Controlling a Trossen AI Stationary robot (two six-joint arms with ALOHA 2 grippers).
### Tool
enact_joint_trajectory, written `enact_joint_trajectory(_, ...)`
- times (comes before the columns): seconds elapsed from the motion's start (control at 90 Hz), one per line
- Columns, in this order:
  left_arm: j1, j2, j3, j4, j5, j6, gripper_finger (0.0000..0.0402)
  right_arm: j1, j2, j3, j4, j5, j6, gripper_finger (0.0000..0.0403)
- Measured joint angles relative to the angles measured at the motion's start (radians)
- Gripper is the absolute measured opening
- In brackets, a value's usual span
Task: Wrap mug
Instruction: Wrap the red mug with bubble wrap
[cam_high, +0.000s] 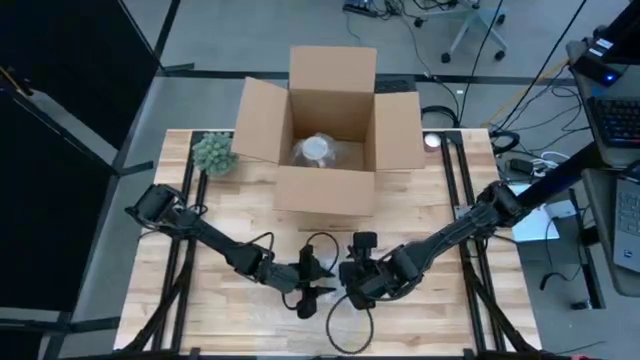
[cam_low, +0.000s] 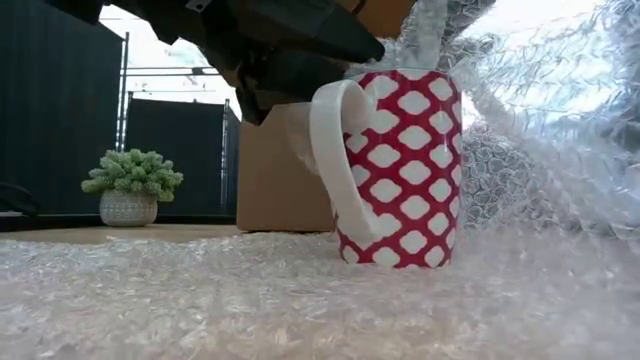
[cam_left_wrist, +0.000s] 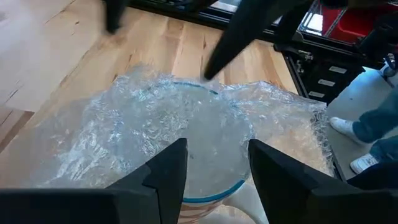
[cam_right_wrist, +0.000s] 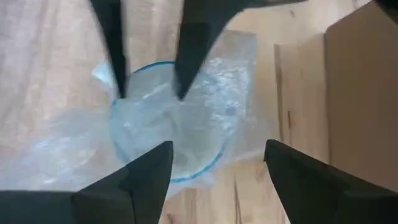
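A red mug (cam_low: 395, 170) with white diamonds and a white handle (cam_low: 335, 150) stands upright on a sheet of bubble wrap (cam_low: 300, 300) near the table's front middle. The wrap rises on one side of it and drapes over its mouth (cam_left_wrist: 205, 124). My left gripper (cam_left_wrist: 214, 146) and my right gripper (cam_right_wrist: 217, 146) both hover over the mug from above, both open, facing each other (cam_high: 330, 285). In the high view they hide the mug. My left gripper points down at the mug's mouth, its fingers (cam_right_wrist: 119, 87) reaching the wrap over the blue rim (cam_right_wrist: 149, 67). I cannot tell whether they touch it. My right gripper slants down from the other side, one fingertip (cam_left_wrist: 210, 70) at the wrap by the rim. Touch cannot be told.
An open cardboard box (cam_high: 330, 140) stands at the table's far middle with a wrapped thing (cam_high: 318, 150) inside. A small potted plant (cam_high: 214, 153) sits at the far left. Bare wood lies to the left and right of the arms.
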Motion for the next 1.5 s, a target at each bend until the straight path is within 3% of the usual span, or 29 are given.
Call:
enact_joint_trajectory(0.189,0.0,0.0,0.0,0.0,0.0,0.0,0.0161,-0.04,0.027,0.0,0.023,-0.02,-0.011,0.0242)
enact_joint_trajectory(0.367,0.0,0.0,0.0,-0.005,0.0,0.0,0.0161,-0.023,0.028,0.001,0.134,-0.196,-0.044,0.0242)
enact_joint_trajectory(0.467,0.0,0.0,0.0,-0.005,0.0,0.0,0.0161,-0.005,0.034,0.002,0.145,-0.242,-0.044,0.0242)
enact_joint_trajectory(0.767,0.0,0.0,0.0,-0.004,-0.001,0.0,0.0161,0.011,0.118,0.002,0.137,-0.284,-0.024,0.0242)
enact_joint_trajectory(1.144,-0.004,-0.033,-0.002,-0.029,0.023,-0.002,0.0161,0.011,0.201,0.005,0.177,-0.261,-0.051,0.0242)
enact_joint_trajectory(1.344,-0.029,-0.126,-0.004,-0.162,0.066,-0.007,0.0161,0.008,0.204,0.002,0.201,-0.262,-0.068,0.0242)
enact_joint_trajectory(1.5,-0.046,-0.195,-0.002,-0.385,0.02,-0.027,0.0161,0.008,0.204,0.002,0.201,-0.263,-0.069,0.0242)
